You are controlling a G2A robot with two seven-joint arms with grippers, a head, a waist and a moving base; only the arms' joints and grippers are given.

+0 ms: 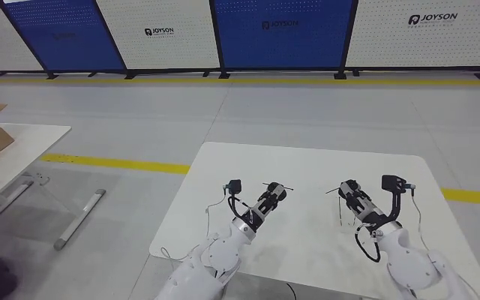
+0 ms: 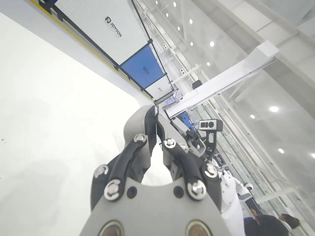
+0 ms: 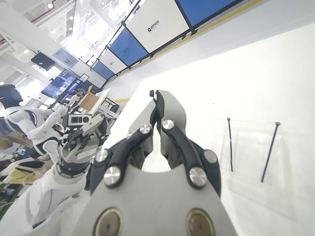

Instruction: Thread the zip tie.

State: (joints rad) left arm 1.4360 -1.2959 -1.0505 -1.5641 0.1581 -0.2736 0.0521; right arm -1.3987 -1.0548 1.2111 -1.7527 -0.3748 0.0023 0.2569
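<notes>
White surface [image 1: 315,161]: above its middle, left tool [image 2: 156,116] and right tool [image 3: 156,106] stand side by side, apart, each pinched shut. The right grips a zip tie [image 3: 151,93] near its head; the left grips a thin black strip [image 1: 279,185], presumably the tail presented for threading. Two spare ties [image 3: 270,151] lie flat beside the right tool.
</notes>
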